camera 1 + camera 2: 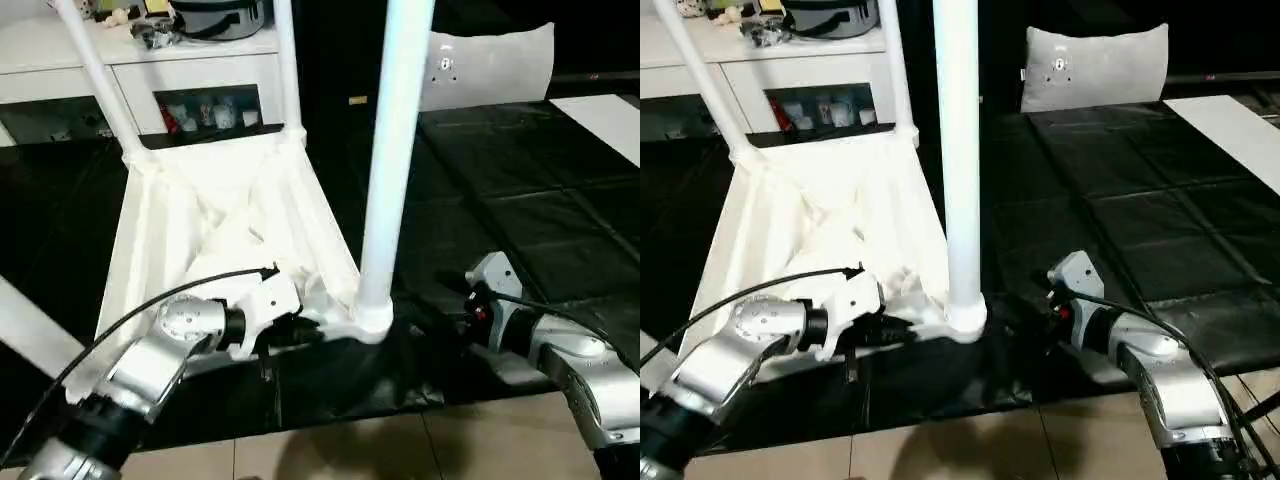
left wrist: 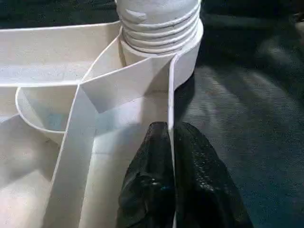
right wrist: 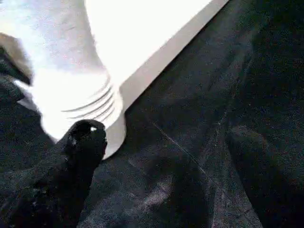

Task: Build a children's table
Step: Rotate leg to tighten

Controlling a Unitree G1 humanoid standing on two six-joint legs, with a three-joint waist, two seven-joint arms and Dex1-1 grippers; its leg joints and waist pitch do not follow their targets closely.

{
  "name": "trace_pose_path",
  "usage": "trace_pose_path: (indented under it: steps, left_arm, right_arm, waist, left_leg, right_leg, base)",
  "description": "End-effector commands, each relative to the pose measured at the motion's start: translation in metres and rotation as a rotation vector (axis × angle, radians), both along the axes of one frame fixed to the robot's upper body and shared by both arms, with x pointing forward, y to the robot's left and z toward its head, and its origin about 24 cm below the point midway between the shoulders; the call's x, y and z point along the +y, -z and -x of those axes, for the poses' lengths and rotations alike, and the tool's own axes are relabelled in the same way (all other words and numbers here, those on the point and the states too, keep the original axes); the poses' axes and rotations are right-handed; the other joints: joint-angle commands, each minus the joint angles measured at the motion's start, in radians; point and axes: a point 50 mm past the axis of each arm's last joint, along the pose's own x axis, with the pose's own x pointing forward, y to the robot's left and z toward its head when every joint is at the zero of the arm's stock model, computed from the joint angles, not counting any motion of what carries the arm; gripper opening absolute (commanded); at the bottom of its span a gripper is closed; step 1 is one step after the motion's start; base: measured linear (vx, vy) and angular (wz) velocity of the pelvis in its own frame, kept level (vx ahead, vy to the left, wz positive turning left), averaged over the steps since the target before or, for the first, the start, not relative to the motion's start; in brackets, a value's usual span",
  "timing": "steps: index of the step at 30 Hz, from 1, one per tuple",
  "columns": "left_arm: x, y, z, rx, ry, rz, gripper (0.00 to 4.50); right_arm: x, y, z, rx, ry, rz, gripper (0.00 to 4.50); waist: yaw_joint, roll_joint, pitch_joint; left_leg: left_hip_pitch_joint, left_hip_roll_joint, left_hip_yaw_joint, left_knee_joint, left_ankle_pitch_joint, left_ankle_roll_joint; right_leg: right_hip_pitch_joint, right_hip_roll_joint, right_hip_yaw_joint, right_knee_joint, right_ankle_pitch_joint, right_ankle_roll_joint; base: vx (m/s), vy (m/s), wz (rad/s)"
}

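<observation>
The white table top (image 1: 215, 235) lay upside down on a black floor mat (image 1: 500, 230), its ribbed underside facing up, in front of a white cabinet (image 1: 120, 70). Four white legs stood in its corner sockets: two at the far corners (image 1: 95, 70) (image 1: 287, 60), one at the near left corner and one at the near right corner (image 1: 392, 160), where the thread at its base still showed above the socket (image 2: 159, 21). The left gripper (image 2: 172, 142) had its two black fingers (image 2: 147, 190) pressed shut on the thin side wall of the top, just beside that socket, one finger inside the wall and one outside. The right gripper (image 1: 1055, 300) hovered close to the base of the same leg with its fingers spread wide, holding nothing; one fingertip (image 3: 85, 137) showed just beside the threaded base. The step in hand appeared to be seating this leg: the left arm steadied the top while the right arm readied a grip. The next move would likely call for closing the right fingers around the leg and turning it until the thread sank in.
</observation>
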Motion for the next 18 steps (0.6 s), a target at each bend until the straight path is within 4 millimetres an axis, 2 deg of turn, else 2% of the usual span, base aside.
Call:
trace_pose_path:
  steps: [1, 2, 3, 5, 8, 10, 11, 13, 14, 15, 16, 18]
  left_arm:
    - [0.012, -0.001, -0.014, -0.053, -0.107, -0.035, 0.02]
    - [0.011, -0.001, -0.024, -0.072, -0.132, -0.019, 0.02]
    - [0.01, -0.002, -0.027, -0.07, -0.137, -0.006, 0.02]
    - [0.008, -0.002, -0.03, -0.063, -0.13, 0.012, 0.02]
    - [0.004, -0.002, -0.031, -0.046, -0.096, 0.021, 0.02]
    - [-0.003, 0.001, -0.027, -0.007, 0.002, 0.026, 0.02]
    - [-0.008, 0.003, -0.022, 0.01, 0.066, 0.027, 0.02]
    - [-0.011, 0.004, -0.018, 0.02, 0.134, 0.026, 0.02]
    - [-0.013, 0.005, -0.017, 0.023, 0.157, 0.026, 0.02]
    - [-0.015, 0.007, -0.014, 0.029, 0.217, 0.024, 0.02]
    - [-0.016, 0.007, -0.013, 0.03, 0.235, 0.02, 0.02]
    - [-0.015, 0.008, -0.012, 0.03, 0.25, 0.012, 0.02]
  right_arm:
    - [0.001, -0.004, -0.003, -0.019, 0.008, -0.008, 4.5]
    - [0.0, -0.005, -0.005, -0.028, 0.02, -0.004, 4.5]
    - [-0.001, -0.006, -0.006, -0.033, 0.024, -0.001, 4.5]
    - [-0.001, -0.007, -0.008, -0.041, 0.033, 0.001, 4.5]
    - [-0.002, -0.008, -0.011, -0.051, 0.044, 0.0, 4.5]
    - [-0.001, -0.01, -0.013, -0.059, 0.04, -0.002, 4.5]
    - [-0.001, -0.011, -0.014, -0.059, 0.024, -0.001, 4.5]
    - [-0.001, -0.012, -0.014, -0.061, 0.004, 0.002, 4.5]
    - [-0.001, -0.013, -0.013, -0.063, -0.004, 0.004, 4.5]
    - [-0.001, -0.015, -0.011, -0.071, -0.053, 0.003, 4.5]
    - [0.0, -0.017, -0.01, -0.071, -0.078, 0.001, 4.5]
    - [0.0, -0.018, -0.008, -0.068, -0.104, -0.003, 4.5]
  waist:
    - [0.003, -0.013, -0.053]
    - [0.003, -0.012, -0.054]
    - [0.002, -0.016, -0.056]
    - [0.002, -0.018, -0.058]
    - [-0.001, -0.017, -0.059]
    - [0.001, -0.014, -0.064]
    - [0.003, -0.017, -0.064]
    - [0.012, -0.014, -0.069]
    - [0.012, -0.014, -0.069]
    - [0.02, -0.019, -0.074]
    - [0.027, -0.017, -0.075]
    - [0.041, -0.016, -0.074]
  left_leg:
    - [0.005, 0.006, -0.006, -0.077, -0.305, 0.028]
    - [0.008, 0.005, -0.005, -0.074, -0.305, 0.03]
    - [0.008, 0.002, -0.005, -0.072, -0.295, 0.03]
    - [-0.002, 0.006, -0.009, -0.077, -0.27, 0.03]
    - [0.0, 0.007, -0.009, -0.076, -0.273, 0.032]
    - [0.003, 0.011, -0.005, -0.073, -0.241, 0.042]
    - [0.002, 0.011, -0.004, -0.073, -0.233, 0.046]
    - [0.0, 0.017, -0.004, -0.07, -0.189, 0.053]
    - [0.0, 0.017, -0.004, -0.07, -0.189, 0.053]
    - [0.004, 0.017, 0.001, -0.064, -0.148, 0.07]
    - [0.001, 0.019, 0.001, -0.062, -0.122, 0.078]
    - [0.002, 0.022, 0.003, -0.061, -0.115, 0.088]
  right_leg:
    - [0.039, -0.05, 0.026, -0.105, -0.543, -0.084]
    - [0.037, -0.05, 0.025, -0.109, -0.554, -0.079]
    - [0.039, -0.05, 0.025, -0.111, -0.554, -0.072]
    - [0.047, -0.052, 0.025, -0.101, -0.511, -0.079]
    - [0.044, -0.055, 0.025, -0.102, -0.518, -0.083]
    - [0.042, -0.054, 0.031, -0.093, -0.438, -0.125]
    - [0.044, -0.054, 0.032, -0.093, -0.417, -0.133]
    - [0.049, -0.056, 0.035, -0.076, -0.303, -0.175]
    - [0.049, -0.056, 0.035, -0.076, -0.303, -0.175]
    - [0.049, -0.054, 0.038, -0.067, -0.209, -0.208]
    - [0.053, -0.055, 0.039, -0.057, -0.158, -0.223]
    - [0.053, -0.056, 0.039, -0.054, -0.14, -0.233]
  base:
    - [0.0, 0.0, 0.0]
    - [0.0, 0.0, 0.0]
    - [0.0, 0.0, 0.0]
    - [0.0, 0.0, 0.0]
    - [0.0, 0.0, 0.0]
    - [0.0, 0.0, 0.0]
    - [0.0, 0.0, 0.0]
    - [0.0, 0.0, 0.0]
    - [0.051, 0.0, 0.04]
    - [0.0, 0.0, 0.0]
    - [0.0, 0.0, 0.0]
    - [0.0, 0.0, 0.0]
